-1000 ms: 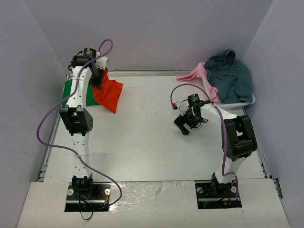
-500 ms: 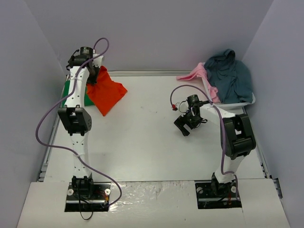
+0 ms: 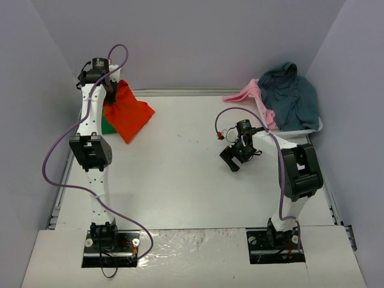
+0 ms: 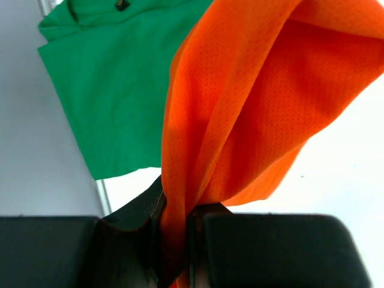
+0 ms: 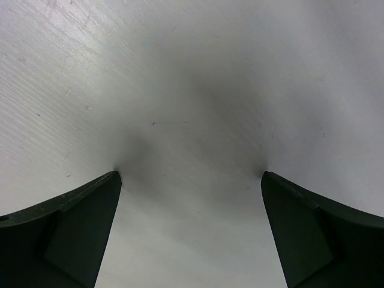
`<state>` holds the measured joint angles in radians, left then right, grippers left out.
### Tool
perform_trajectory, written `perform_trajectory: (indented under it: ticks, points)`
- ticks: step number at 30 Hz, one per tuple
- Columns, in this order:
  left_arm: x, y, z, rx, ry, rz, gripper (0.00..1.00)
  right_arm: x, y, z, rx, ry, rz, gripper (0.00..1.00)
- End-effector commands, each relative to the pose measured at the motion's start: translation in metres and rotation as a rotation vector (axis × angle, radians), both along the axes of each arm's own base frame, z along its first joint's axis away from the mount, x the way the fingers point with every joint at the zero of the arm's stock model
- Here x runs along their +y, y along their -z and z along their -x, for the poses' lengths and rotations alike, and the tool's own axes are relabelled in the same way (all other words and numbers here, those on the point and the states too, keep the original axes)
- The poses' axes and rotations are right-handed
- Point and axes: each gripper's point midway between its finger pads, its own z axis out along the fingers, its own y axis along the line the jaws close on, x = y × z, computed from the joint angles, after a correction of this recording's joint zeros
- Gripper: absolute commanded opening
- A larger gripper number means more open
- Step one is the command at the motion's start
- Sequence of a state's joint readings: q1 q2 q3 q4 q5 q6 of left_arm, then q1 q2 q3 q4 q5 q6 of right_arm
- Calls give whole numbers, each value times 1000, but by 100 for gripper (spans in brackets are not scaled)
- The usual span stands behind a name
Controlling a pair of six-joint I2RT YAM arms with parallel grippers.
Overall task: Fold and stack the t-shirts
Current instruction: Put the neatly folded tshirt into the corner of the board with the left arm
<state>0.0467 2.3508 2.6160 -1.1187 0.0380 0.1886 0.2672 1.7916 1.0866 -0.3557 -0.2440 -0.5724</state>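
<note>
Apparently mid-stack at ten o'clock on the table (image 3: 192, 198), the left arm's fingers (image 4: 135, 210) clamped the bright orange cloth t-shirt (image 3: 129, 114), dangling partly over the flat green cloth t-shirt (image 4: 114, 90); lowering it squarely seemed the next need. The right arm's fingers (image 5: 72, 222) gaped wide, empty.

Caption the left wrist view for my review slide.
Left gripper pinches a fold of the orange t-shirt, its cloth draped in front of the flat green t-shirt.

Bare table (image 3: 180, 174) between t-shirts (image 3: 129, 114) and bin (image 3: 303, 129)
</note>
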Motion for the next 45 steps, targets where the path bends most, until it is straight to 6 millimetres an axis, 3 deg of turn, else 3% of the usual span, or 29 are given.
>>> perform_trajectory:
  ticks: [1, 7, 13, 17, 25, 33, 45]
  points:
    - [-19, -62, 5, -147, 6, 98, 2, -9, 14, 14, 72, -5, 55, 100]
    - [-46, -73, 0, -187, -8, 296, 3, -10, 18, 16, 78, -14, 75, 100]
    - [-55, -96, -11, -290, -30, 399, 3, -8, 14, 16, 71, -16, 62, 100]
    - [-54, -105, -15, -320, -55, 419, 2, -10, 16, 16, 74, -16, 72, 100]
    - [-25, -109, -17, -350, -130, 384, 2, -11, 18, 17, 80, -14, 80, 100]
    - [6, -103, -9, -330, -176, 369, 2, -13, 21, 17, 85, -9, 92, 100]
    - [28, -42, -2, -171, -138, 293, 2, -15, 24, 19, 96, -7, 106, 100]
